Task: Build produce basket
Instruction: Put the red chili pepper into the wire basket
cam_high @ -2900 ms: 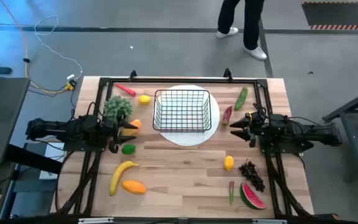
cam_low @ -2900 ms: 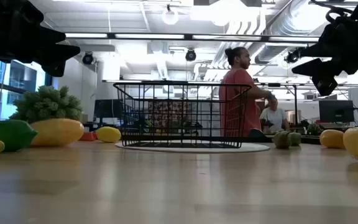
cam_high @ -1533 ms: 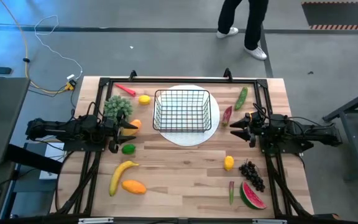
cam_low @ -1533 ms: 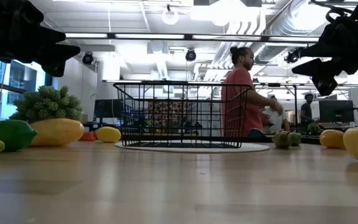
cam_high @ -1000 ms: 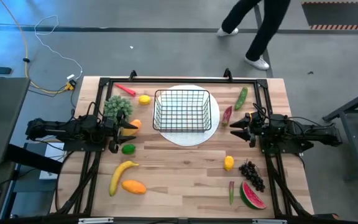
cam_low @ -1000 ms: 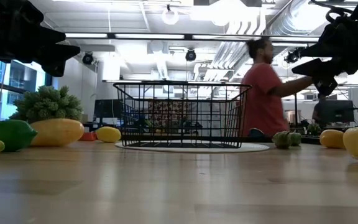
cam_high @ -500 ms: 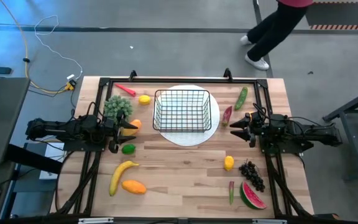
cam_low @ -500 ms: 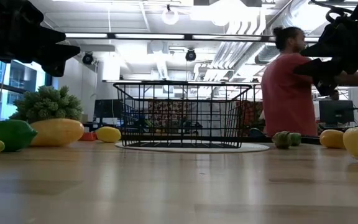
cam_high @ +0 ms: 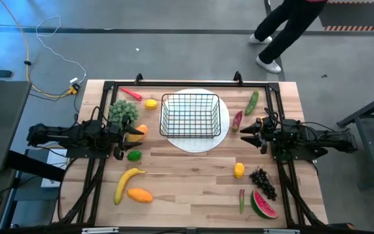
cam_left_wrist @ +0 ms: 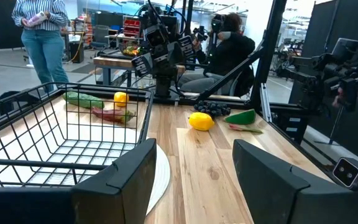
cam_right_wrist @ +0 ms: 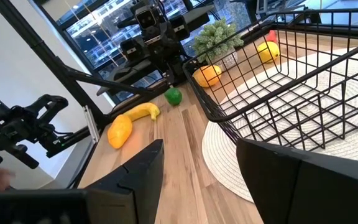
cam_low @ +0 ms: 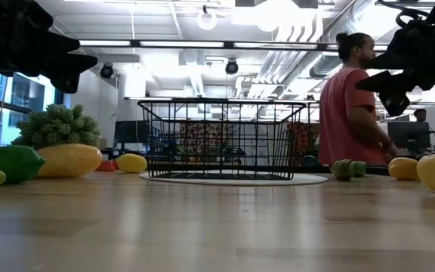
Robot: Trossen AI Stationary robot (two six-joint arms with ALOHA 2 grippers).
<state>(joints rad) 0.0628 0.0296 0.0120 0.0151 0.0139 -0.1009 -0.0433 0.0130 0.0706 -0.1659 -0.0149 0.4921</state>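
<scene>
Hovering above the table's left side, the left gripper (cam_high: 137,134) has its fingers spread apart, empty, pointing toward the basket (cam_high: 189,116). Across from it the right gripper (cam_high: 245,135) hangs the same way, jaws parted and holding nothing, aimed back at the basket from the other side. Between them the black wire basket sits upright on a round white plate (cam_high: 200,143) at the table's far middle, its long axis running left to right, open top up. The banana (cam_high: 127,182) lies near the left front, lengthwise toward the front edge, an orange mango (cam_high: 139,194) just beside it. A person (cam_low: 350,102) stands beyond the table.
</scene>
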